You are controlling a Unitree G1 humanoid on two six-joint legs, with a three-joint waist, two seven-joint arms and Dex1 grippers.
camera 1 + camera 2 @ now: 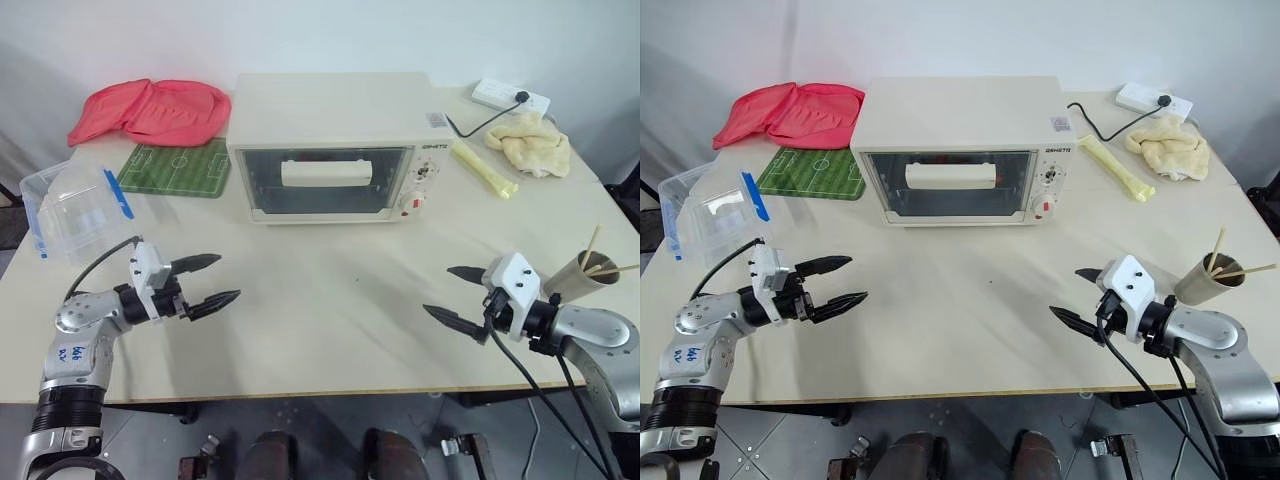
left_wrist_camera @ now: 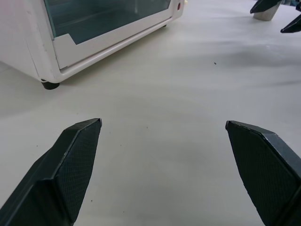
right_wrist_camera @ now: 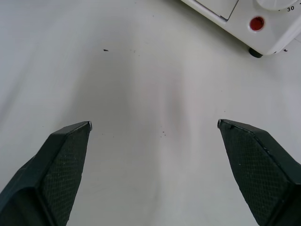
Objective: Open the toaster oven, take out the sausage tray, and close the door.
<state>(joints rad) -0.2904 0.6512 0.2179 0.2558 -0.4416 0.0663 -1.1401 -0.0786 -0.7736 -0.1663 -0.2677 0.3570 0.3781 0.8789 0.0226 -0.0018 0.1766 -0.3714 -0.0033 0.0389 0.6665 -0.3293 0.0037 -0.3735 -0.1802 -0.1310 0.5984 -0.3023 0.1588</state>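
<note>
Left gripper (image 1: 208, 283) and right gripper (image 1: 452, 296) hover above the table (image 1: 330, 330), fingers spread wide, holding nothing. Well ahead, between them, stands the toaster oven (image 1: 335, 145): cream-white, boxy, its glass door (image 1: 325, 182) shut, bar handle (image 1: 326, 172) horizontal, red button (image 1: 415, 203) at lower right.

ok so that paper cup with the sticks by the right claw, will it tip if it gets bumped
Probably yes. The paper cup looks light and narrow at its base, and the wooden sticks lean out past its rim, so a nudge could topple it. It would likely crush rather than resist if squeezed.
</note>
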